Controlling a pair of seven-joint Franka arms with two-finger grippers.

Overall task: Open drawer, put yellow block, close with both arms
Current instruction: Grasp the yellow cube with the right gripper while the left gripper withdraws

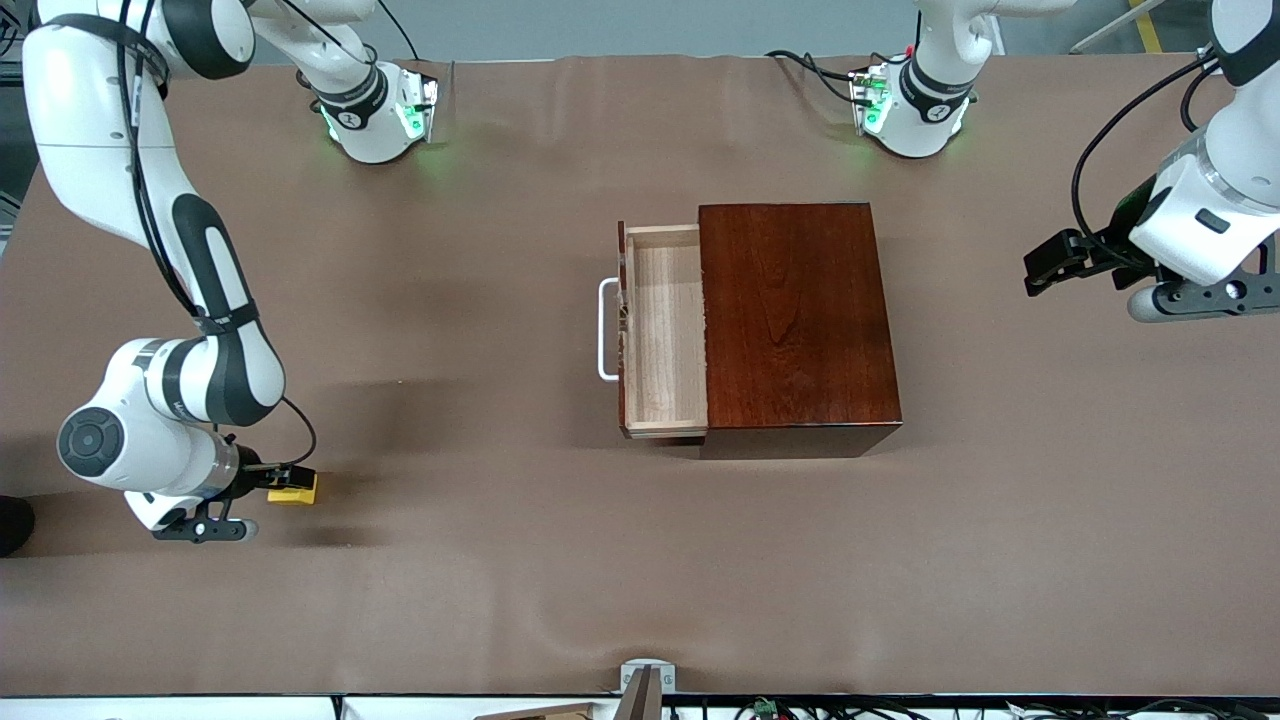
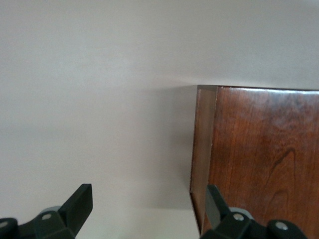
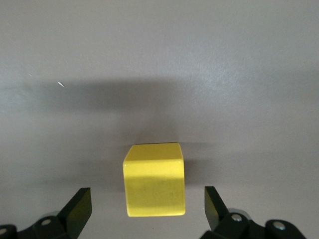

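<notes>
The drawer (image 1: 662, 330) stands pulled out of the mahogany box (image 1: 795, 315), showing its bare pale tray and white handle (image 1: 606, 330). The yellow block (image 1: 298, 490) sits on the table toward the right arm's end, nearer the front camera than the box. My right gripper (image 1: 283, 478) is low above it. In the right wrist view the yellow block (image 3: 154, 180) lies between the open fingers (image 3: 79, 206) with gaps on both sides. My left gripper (image 1: 1038, 268) waits, open, in the air at the left arm's end; its wrist view shows a corner of the box (image 2: 259, 154).
Brown cloth covers the table (image 1: 480, 600). The two arm bases (image 1: 385, 115) stand along the edge farthest from the front camera. A small grey bracket (image 1: 647, 680) sits at the nearest table edge.
</notes>
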